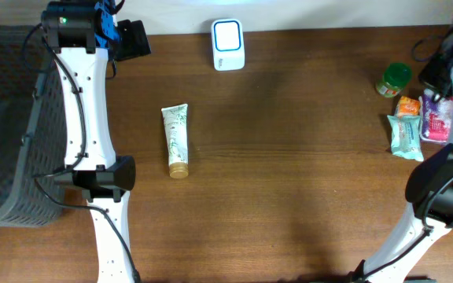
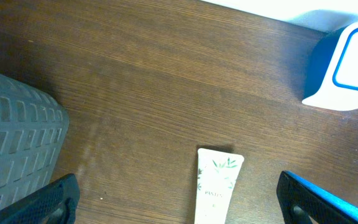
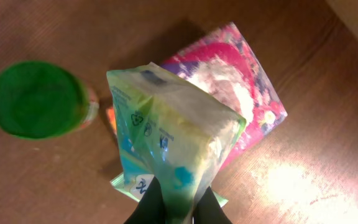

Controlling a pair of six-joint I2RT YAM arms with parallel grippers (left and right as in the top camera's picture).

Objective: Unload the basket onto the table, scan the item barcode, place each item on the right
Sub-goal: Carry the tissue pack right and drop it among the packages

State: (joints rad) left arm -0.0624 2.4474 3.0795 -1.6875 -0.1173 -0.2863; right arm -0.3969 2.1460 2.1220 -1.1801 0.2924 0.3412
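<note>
Green packet held, scanner apart
The soft green-yellow packet hung upright, pinched at its lower edge by dark fingers — the white, blue-framed scanner stood at the counter's far edge.

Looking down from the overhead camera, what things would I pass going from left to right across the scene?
Gray basket → cream tube → white-and-blue scanner → green-lidded jar → pink packet.
</note>
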